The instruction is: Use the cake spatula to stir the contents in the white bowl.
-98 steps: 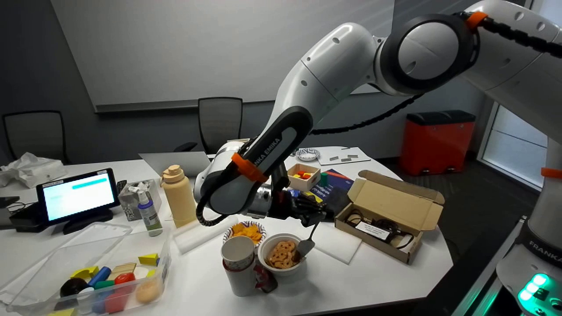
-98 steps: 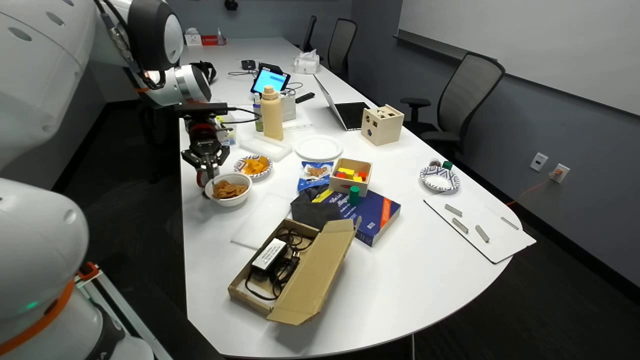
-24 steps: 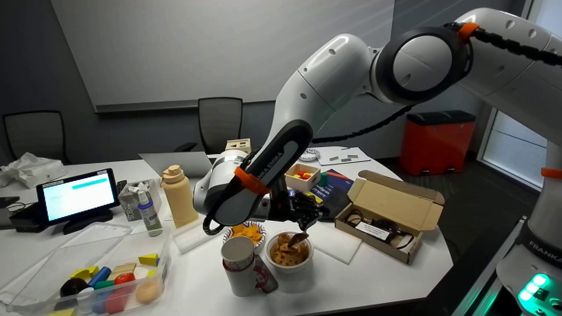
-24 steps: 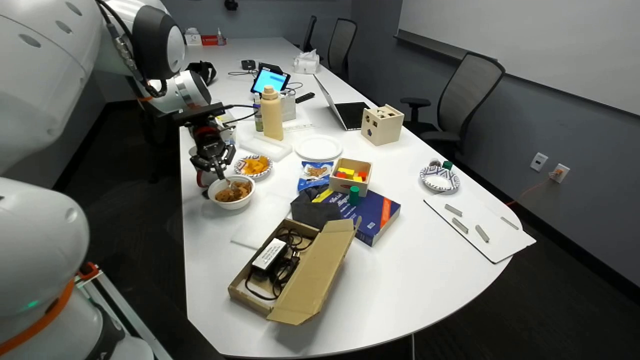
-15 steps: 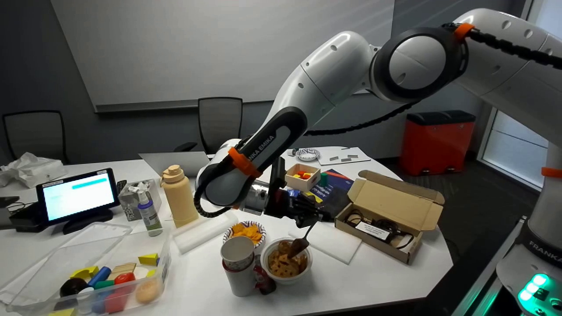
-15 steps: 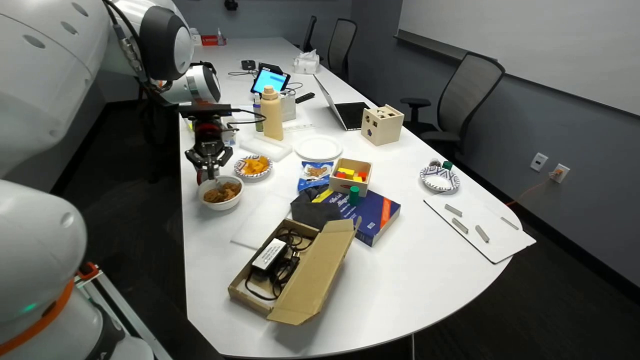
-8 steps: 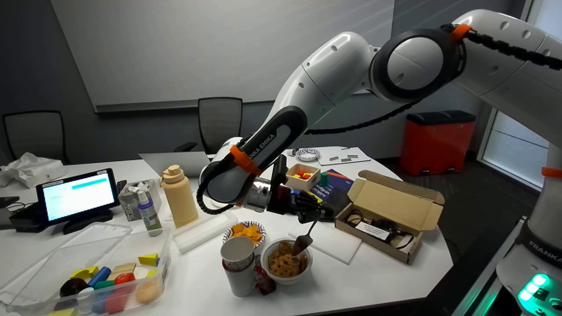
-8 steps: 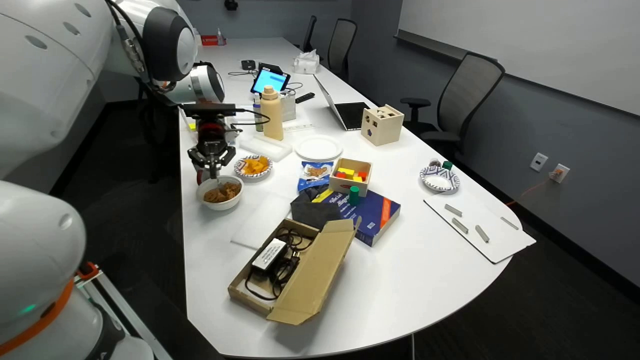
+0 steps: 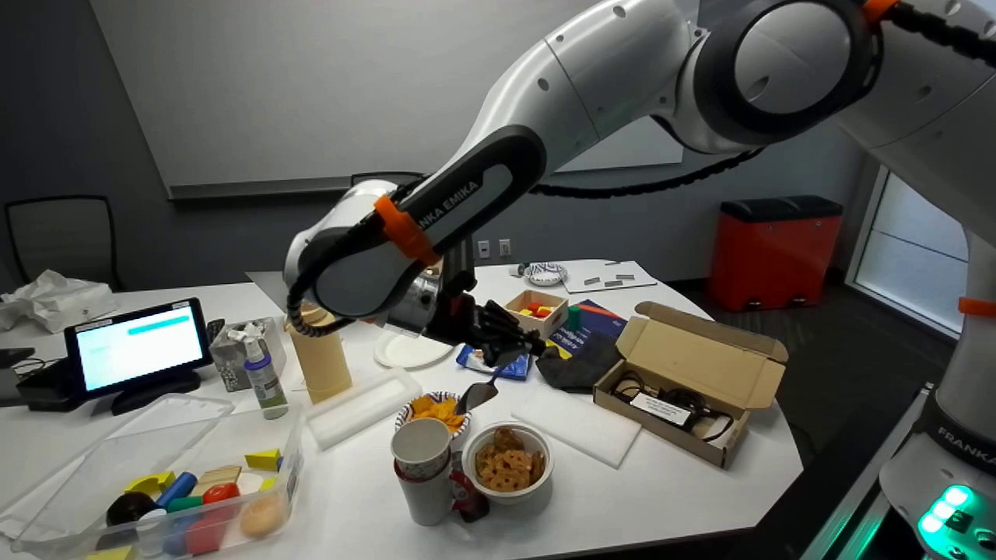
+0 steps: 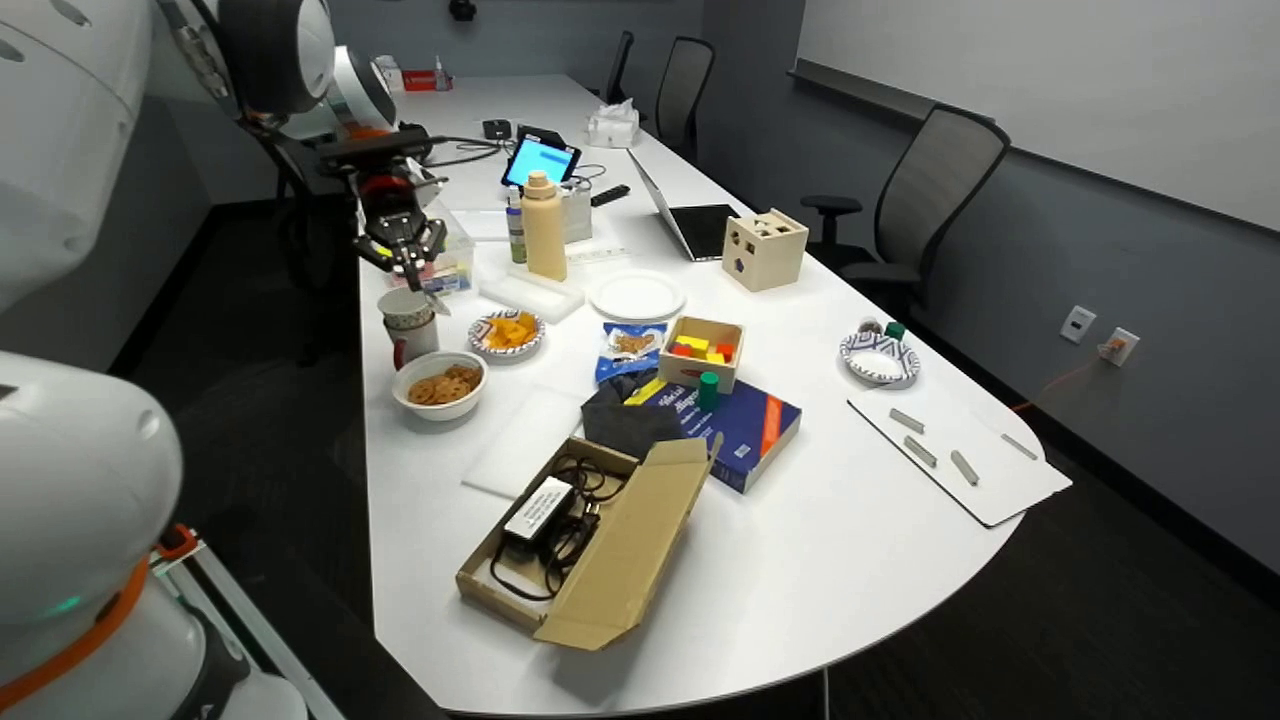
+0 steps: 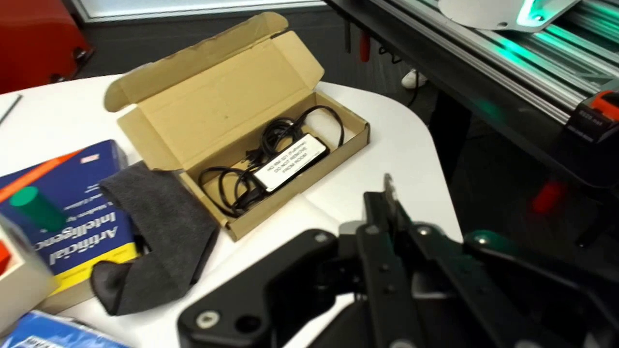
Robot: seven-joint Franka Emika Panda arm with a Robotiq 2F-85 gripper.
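In both exterior views my gripper [image 9: 517, 354] [image 10: 412, 272] hangs above the table, shut on the handle of the cake spatula [image 9: 476, 395] [image 10: 438, 303]. The blade points down and slants away from the fingers, apart from the bowl. In the wrist view the end of the spatula's handle [image 11: 390, 189] sticks up between the closed gripper [image 11: 387, 208] fingertips; the blade is hidden there. The white bowl [image 9: 510, 496] [image 10: 440, 413] stands upright near the table edge, holding the contents [image 9: 507, 467] [image 10: 445, 384], orange-brown chunky pieces. No bowl shows in the wrist view.
Stacked cups [image 9: 426, 498] [image 10: 410, 335] with a red handle stand right beside the bowl. A patterned dish [image 10: 510, 352] of orange chips sits close by, near the blade. A tan bottle [image 10: 545, 235], white board [image 9: 580, 428] and open cardboard box [image 9: 669, 439] lie around.
Earlier the blade moved among the contents, and the bowl shifted slightly. In the last half second my gripper has lifted the spatula out and carried it up, toward the cups and chip dish.
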